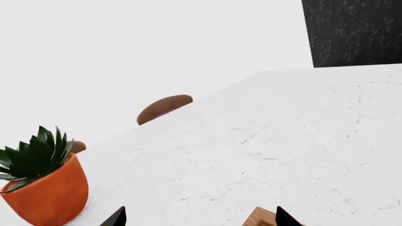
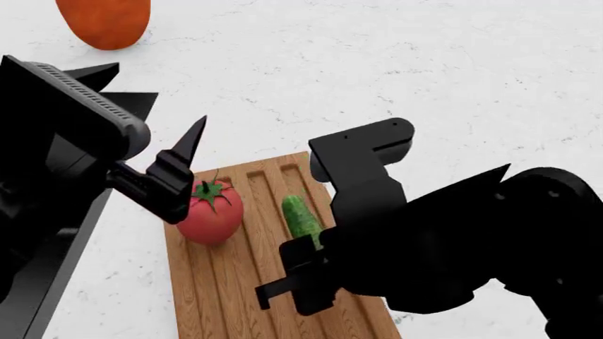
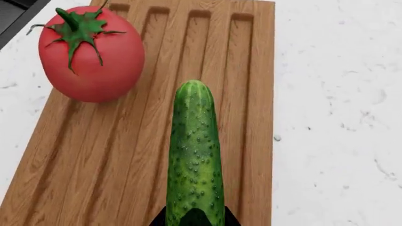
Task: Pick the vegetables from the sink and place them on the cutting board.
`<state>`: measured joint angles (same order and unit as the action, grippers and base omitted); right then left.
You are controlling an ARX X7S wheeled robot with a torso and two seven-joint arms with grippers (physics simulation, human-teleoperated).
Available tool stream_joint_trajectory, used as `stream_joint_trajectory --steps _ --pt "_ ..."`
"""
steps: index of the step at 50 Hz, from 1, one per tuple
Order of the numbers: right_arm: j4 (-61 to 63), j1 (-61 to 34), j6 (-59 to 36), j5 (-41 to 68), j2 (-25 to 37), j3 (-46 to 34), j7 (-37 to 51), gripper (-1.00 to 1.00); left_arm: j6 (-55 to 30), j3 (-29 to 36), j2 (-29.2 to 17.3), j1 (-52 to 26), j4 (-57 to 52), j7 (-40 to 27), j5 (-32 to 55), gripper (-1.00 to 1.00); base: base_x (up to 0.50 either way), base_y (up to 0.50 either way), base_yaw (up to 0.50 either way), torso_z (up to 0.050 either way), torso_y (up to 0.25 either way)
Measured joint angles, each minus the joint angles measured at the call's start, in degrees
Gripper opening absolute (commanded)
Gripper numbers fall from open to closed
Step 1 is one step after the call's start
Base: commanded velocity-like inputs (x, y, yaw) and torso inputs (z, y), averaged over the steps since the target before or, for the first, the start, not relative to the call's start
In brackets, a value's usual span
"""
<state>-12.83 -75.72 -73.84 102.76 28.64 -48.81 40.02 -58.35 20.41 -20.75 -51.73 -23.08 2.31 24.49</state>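
The red tomato [image 2: 209, 213] with its green stem star rests on the far left part of the grooved wooden cutting board [image 2: 236, 282]. The dark green bumpy cucumber [image 2: 301, 215] lies lengthwise along the board, to the right of the tomato. My right gripper [image 2: 315, 248] is shut on the cucumber's near end; in the right wrist view its jaws hug both sides of the cucumber [image 3: 195, 160], beside the tomato [image 3: 91, 54] on the board [image 3: 94, 155]. My left gripper [image 2: 151, 99] is open and empty, just left of and above the tomato.
An orange pot [image 2: 104, 21] with a spiky green plant [image 1: 35, 157] stands at the far left of the white counter [image 2: 424, 78]. The black sink's edge [image 2: 52, 275] runs along the board's left. A brown rounded seat [image 1: 164, 107] shows beyond the counter edge.
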Motion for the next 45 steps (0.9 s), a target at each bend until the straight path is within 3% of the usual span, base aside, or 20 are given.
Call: stream_joint_trajectory --steps 39,40,45 --pt "-0.6 2.4 1.2 0.7 0.2 -1.3 -0.5 -1.0 0.7 0.1 -0.6 0.8 0.1 -0.6 0.6 1.0 0.0 0.0 0.0 0.0 0.0" --pt "-0.5 2.4 1.3 0.7 0.3 -1.3 -0.5 1.0 0.7 0.1 -0.6 0.8 0.1 -0.7 0.6 1.0 0.0 0.0 0.0 0.0 0.0" --pt "-0.2 2.4 1.5 1.4 0.2 -1.2 -0.7 1.0 0.7 0.2 -0.7 0.8 0.1 -0.7 0.7 1.0 0.0 0.0 0.0 0.0 0.0"
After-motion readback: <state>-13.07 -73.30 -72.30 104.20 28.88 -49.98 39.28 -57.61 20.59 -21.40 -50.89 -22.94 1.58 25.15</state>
